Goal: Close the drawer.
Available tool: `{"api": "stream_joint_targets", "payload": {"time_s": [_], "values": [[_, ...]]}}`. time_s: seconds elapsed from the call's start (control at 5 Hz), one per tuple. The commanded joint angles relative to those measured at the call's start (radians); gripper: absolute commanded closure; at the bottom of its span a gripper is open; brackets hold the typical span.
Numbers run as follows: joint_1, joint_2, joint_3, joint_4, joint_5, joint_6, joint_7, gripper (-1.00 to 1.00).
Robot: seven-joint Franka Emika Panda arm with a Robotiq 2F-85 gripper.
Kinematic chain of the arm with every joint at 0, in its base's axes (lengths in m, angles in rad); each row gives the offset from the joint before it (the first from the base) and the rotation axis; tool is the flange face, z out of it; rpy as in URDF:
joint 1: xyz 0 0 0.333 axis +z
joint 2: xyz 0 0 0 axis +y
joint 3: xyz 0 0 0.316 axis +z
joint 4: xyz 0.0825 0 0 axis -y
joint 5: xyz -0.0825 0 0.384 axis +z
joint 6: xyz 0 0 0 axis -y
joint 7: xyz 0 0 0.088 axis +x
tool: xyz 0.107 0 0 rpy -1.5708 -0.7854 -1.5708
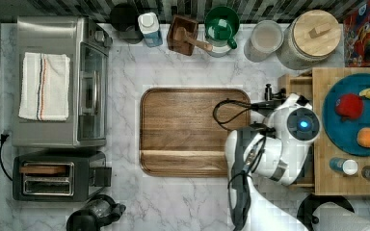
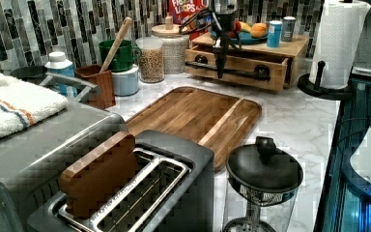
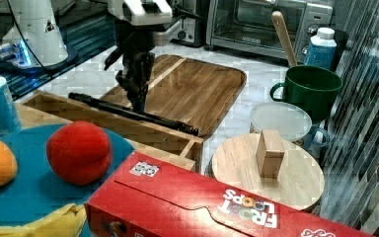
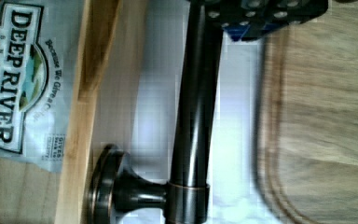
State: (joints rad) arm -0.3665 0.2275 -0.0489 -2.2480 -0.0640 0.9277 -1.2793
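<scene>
Top view: the drawer point(image 1: 298, 83) stands pulled out from under the light wood slab top point(image 1: 323, 183), at about 3 o'clock of the wooden tray point(image 1: 194, 131); its long axis runs up-down in the frame, mostly hidden by the arm. Left view: the drawer's front faces the marble counter point(image 2: 290, 121), its black bar handle point(image 2: 232, 68) lying across the front, with the gripper point(image 2: 220, 72) at the bar near its middle; bare counter lies between drawer and tray. Right view: the gripper comes down onto the bar, the tray lying at 12 o'clock beyond it; whether the fingers clasp the bar cannot be told. Wrist view: a black fingertip point(image 4: 261, 14) lies beside the bar, and a Deep River snack bag point(image 4: 21, 79) lies inside the drawer.
</scene>
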Motion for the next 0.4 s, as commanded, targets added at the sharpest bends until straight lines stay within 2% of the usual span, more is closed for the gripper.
{"api": "stream_joint_targets", "payload": {"time_s": [0.2,0.4], "values": [[-0.142,0.033,-0.086,0.17,-0.025,0.093,-0.173,1.0],[-0.133,0.047,-0.105,0.181,-0.083,0.125,-0.126,1.0]]}}
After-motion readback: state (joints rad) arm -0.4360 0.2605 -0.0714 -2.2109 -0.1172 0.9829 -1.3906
